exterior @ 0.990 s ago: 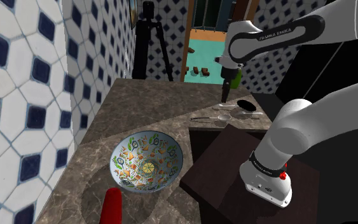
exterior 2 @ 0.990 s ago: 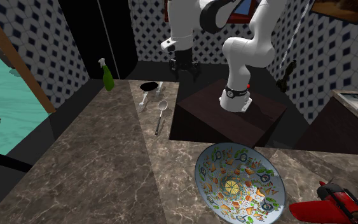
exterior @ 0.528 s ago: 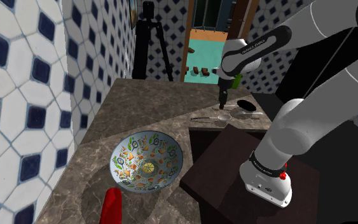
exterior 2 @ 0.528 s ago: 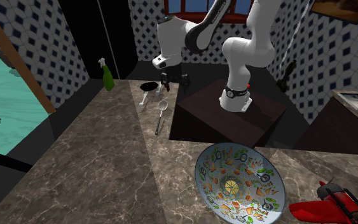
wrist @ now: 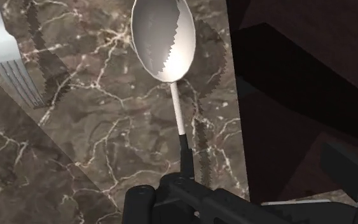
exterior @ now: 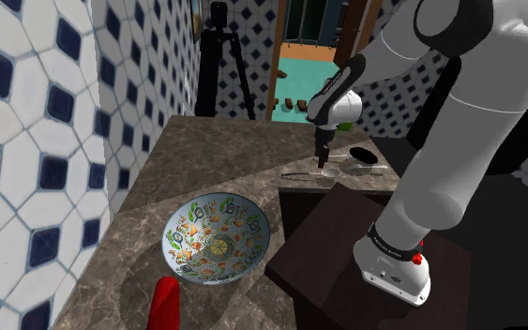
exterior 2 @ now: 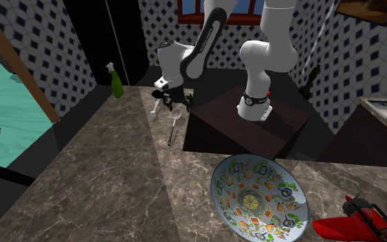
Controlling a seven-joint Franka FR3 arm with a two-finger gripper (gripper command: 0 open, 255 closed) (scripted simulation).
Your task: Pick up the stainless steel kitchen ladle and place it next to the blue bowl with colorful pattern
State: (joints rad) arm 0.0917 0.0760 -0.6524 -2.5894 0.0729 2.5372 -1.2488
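Hovering the gripper (exterior: pixel 324 161) low over the marbled worktop (exterior 2: pixel 95 179), pointing it straight down at the metal ladle (wrist: pixel 168 57), apparently lining up over the thin handle just behind the scoop, probably aiming there because of the scoop being too wide and rounded to pinch. Not revealing clearly whether spread or closed, so leaving the hand's state as impossible to tell; seemingly not carrying anything yet, judging by the ladle lying flat on the stone. Lying close along the worktop edge bordering the dark stand (exterior 2: pixel 216 130), near the far corner, scoop toward that corner and handle running back toward the bowl's end. Sharing that narrow strip with a fork (wrist: pixel 9 57) just beside the scoop on the side away from the stand, hence calling for a tight, centred descent to avoid snagging the tines. Leaving a long carry to the blue patterned bowl (exterior 2: pixel 257 196), well apart at the opposite end of the worktop, with a red object (exterior 2: pixel 353 223) lying near one side of it, thus favouring the bare stone on the bowl's other side for setting the ladle down.
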